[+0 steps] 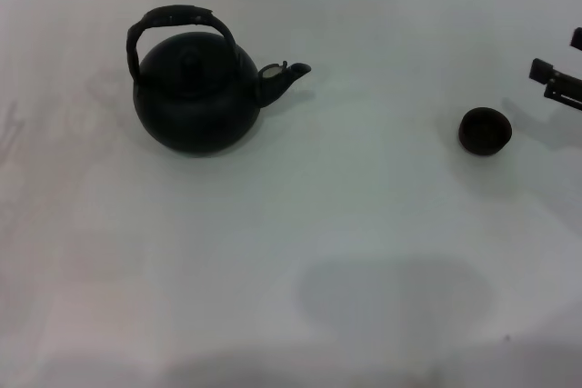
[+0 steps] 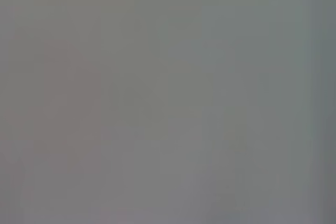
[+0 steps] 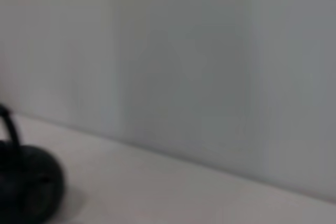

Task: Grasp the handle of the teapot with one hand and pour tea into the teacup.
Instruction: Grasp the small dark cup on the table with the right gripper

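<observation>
Going L to R across the white table. Teapot sits upright toward the left-rear: big, round, matte black, kettle-shaped, knobbed lid on top. The handle is a dark, rough-looking bail arching over the lid, its long axis running left-right in line w/ the spout, which is short, curved and points right, toward the cup. Nothing is touching the handle yet.

Well apart to the right is the teacup: tiny, round, dark brown-black, no handle, mouth up, looks empty as far as I can tell.

Right gripper pokes in at the far right edge, just beside the cup and slightly behind it, so the pot lies far to its left, w/ the cup in between. Only dark finger ends show; they're apart. Its wrist cam catches the pot at the frame edge, far off.

Left gripper isn't visible anywhere; its wrist view is blank grey. The pot stands on the left side, so I'd judge the left arm the likelier one for the handle.
</observation>
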Robot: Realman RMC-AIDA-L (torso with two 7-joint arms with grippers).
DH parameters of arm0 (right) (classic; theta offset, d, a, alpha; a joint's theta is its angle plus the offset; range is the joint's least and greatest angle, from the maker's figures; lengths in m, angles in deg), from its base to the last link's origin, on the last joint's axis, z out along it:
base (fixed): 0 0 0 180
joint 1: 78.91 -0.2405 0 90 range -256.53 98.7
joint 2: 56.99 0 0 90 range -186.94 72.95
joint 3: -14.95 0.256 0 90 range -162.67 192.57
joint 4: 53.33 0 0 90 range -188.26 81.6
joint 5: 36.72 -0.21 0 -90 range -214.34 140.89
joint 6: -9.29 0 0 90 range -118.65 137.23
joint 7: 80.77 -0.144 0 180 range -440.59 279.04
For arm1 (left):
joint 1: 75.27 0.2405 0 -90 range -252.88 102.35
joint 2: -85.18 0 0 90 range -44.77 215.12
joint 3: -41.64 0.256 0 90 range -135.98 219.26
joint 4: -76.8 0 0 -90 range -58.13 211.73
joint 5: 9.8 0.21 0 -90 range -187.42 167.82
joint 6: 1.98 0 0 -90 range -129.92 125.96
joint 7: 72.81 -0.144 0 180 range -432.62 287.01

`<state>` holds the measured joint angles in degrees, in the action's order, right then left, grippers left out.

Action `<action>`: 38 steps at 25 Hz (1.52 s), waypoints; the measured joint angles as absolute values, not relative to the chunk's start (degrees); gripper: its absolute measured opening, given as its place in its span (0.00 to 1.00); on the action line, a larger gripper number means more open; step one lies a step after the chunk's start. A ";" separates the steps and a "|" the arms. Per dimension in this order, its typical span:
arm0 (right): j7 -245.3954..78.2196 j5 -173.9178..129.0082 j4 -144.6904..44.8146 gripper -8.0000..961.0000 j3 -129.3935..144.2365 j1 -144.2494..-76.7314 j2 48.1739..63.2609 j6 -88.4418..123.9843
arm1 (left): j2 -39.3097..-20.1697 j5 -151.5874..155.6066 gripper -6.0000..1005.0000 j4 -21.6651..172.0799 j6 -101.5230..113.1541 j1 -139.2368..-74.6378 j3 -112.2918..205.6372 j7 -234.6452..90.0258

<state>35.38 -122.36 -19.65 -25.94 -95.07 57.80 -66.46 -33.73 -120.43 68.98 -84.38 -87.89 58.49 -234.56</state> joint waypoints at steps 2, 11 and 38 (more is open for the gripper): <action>29.38 -116.97 -15.40 0.88 -25.98 -95.70 57.83 -68.95 | -33.73 -120.41 0.88 69.14 -83.95 -88.42 58.51 -234.55; 13.11 -102.59 -0.77 0.88 -33.36 -100.06 58.10 -74.65 | -33.52 -116.70 0.88 68.92 -83.75 -88.74 58.61 -233.90; -6.66 -83.64 13.84 0.88 -56.15 -104.09 58.31 -67.82 | -33.48 -110.61 0.88 65.81 -79.42 -88.40 58.61 -227.23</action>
